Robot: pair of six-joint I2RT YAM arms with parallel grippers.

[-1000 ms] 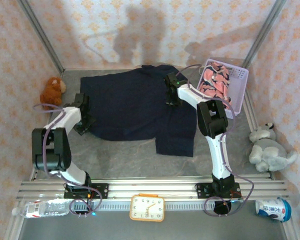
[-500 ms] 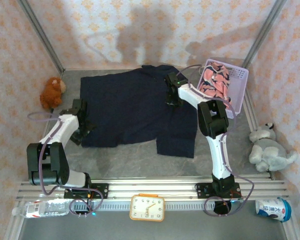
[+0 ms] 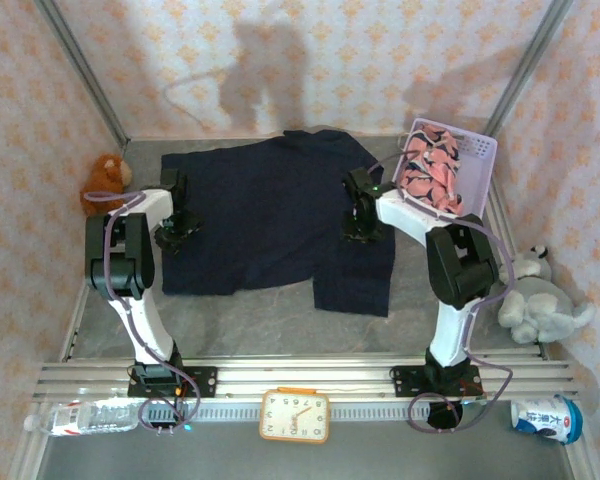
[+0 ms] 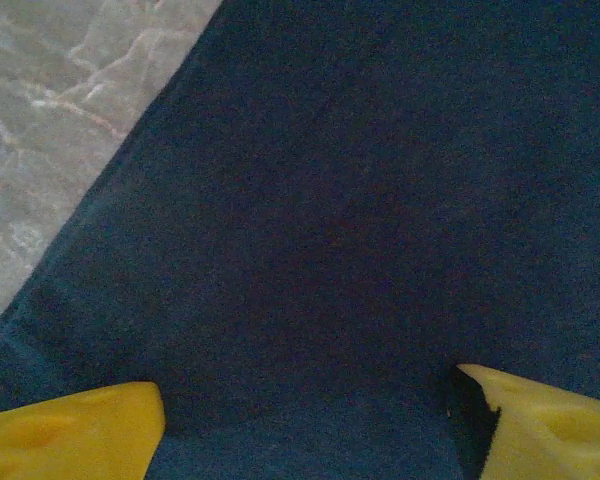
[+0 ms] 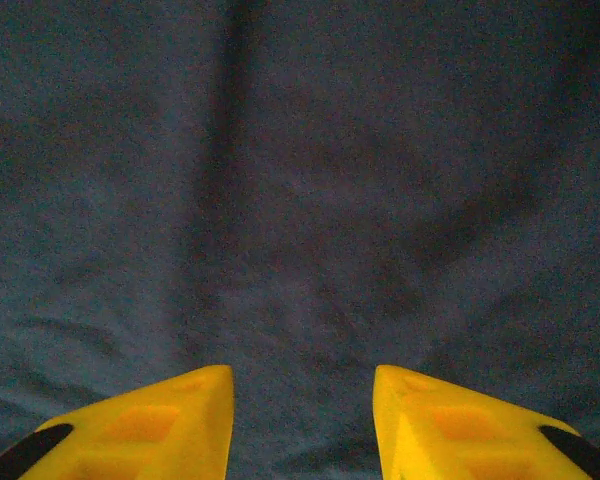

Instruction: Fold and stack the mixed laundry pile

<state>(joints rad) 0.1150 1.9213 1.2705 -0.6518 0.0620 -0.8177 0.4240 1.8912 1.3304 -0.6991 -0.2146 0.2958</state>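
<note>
top external: navy garment (image 3: 265, 212) spread flat.

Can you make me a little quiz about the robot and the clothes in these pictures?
1. True or false: the pink garment is inside the lavender basket.
2. Which is nearest the left gripper? A) brown plush toy B) grey plush toy C) clock
3. Fill the gap: the left gripper and the right gripper are both open over the ___ garment.

Key: 1. True. 2. A. 3. navy: it is the navy garment spread on the table.
</note>
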